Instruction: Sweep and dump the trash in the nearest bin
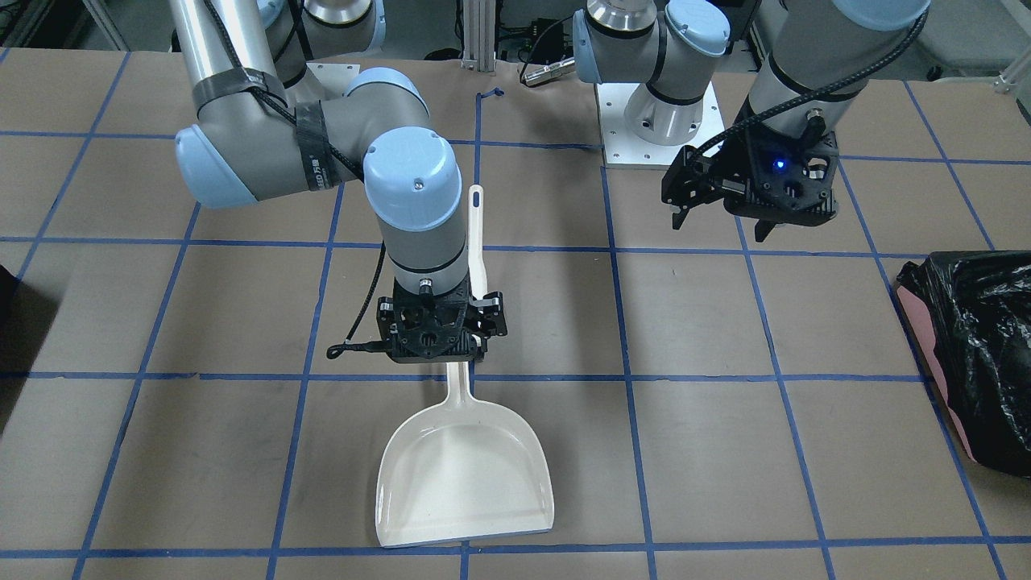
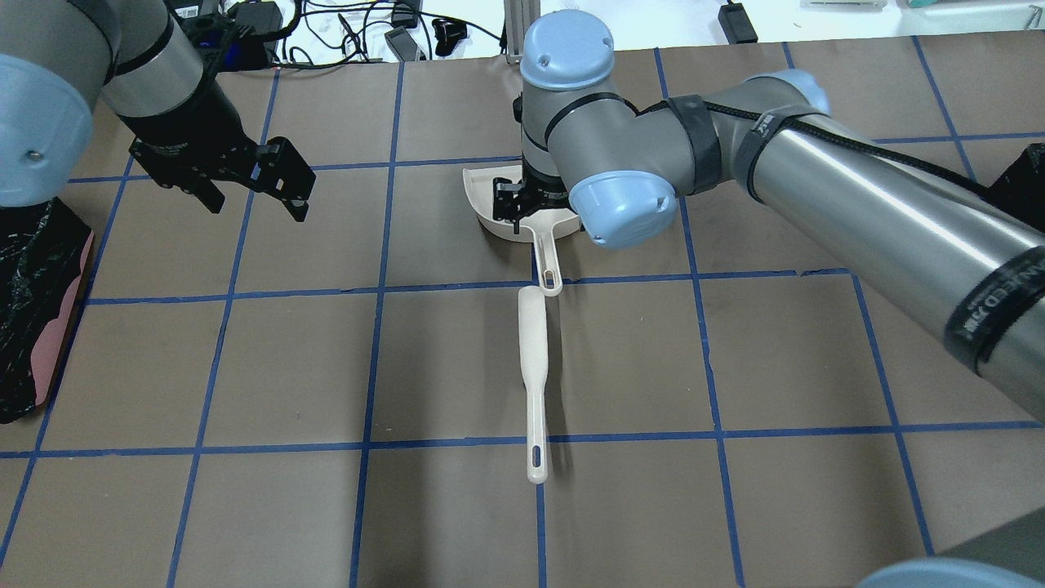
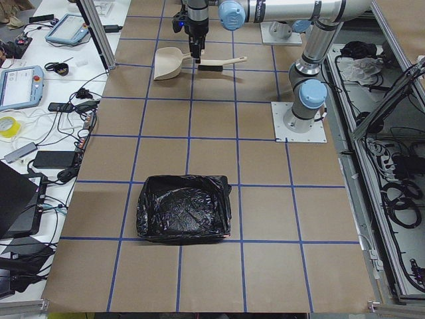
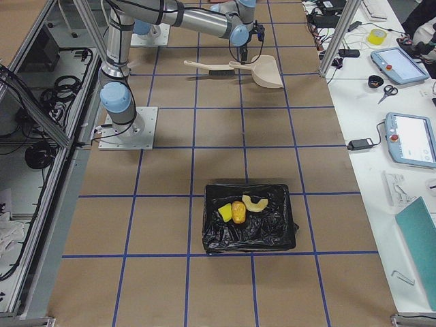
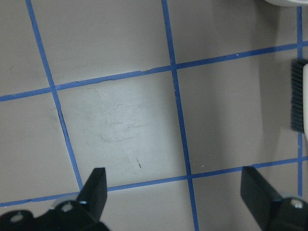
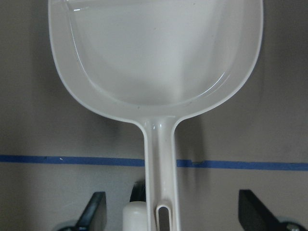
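The trash lies inside the black-lined bin (image 4: 249, 219) at the table's right end: a yellow sponge (image 4: 225, 212), an orange-brown bun (image 4: 238, 212) and a tan croissant (image 4: 255, 203). An empty white dustpan (image 1: 467, 475) rests flat on the table. My right gripper (image 6: 174, 214) hovers open over the pan's handle (image 6: 160, 163), fingers spread wide on either side and not touching it. A white brush (image 2: 532, 359) lies in line behind the handle. My left gripper (image 5: 178, 192) hangs open over bare table, holding nothing.
A second black-lined bin (image 3: 184, 208) stands at the table's left end, also seen as the bin (image 2: 33, 302) below my left arm. Blue tape lines grid the brown table (image 2: 457, 359). Cables and devices line the far side bench.
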You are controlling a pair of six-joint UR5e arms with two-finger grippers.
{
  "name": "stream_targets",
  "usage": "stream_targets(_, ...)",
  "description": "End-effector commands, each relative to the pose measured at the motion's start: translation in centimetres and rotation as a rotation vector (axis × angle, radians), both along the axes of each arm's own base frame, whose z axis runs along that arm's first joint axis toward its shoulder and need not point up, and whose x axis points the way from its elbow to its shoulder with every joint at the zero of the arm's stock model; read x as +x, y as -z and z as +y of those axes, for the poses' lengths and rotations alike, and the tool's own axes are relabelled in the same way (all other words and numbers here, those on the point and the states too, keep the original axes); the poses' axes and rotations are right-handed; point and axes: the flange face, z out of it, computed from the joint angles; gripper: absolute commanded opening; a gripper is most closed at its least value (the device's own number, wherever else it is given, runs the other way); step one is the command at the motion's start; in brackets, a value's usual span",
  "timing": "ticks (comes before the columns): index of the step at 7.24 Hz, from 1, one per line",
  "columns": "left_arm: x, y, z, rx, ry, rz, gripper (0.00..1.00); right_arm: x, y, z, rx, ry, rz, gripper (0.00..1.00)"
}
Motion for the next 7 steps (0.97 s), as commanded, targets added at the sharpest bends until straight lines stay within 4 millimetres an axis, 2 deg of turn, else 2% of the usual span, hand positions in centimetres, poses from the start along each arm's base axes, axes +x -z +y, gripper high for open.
stream_targets(1,0.0,0.0,-0.2,-0.004,-0.003,-0.006,1.0,-5.0,-5.3,-0.4,0.002,0.004,0.009,1.0)
stream_targets(3,0.0,-0.6,-0.1,-0.016,0.0,-0.009,1.0,-12.2,-9.4,-0.2,0.059,0.007,0.025,1.0)
stream_targets(4,-0.2,-0.9,-0.1,-0.023,-0.001,0.004,1.0,-15.0,-10.9,0.5,0.079,-0.037,0.03,1.0)
stream_targets(5,-0.2,-0.7,-0.1,-0.022,-0.003,0.006,1.0,-17.3,-13.2,1.6,0.075,-0.012,0.028,1.0)
stream_targets(7,0.1,-0.2,0.0,-0.009,-0.017,-0.001,1.0,-19.1,-15.8,4.0,0.11,0.016,0.045,1.0)
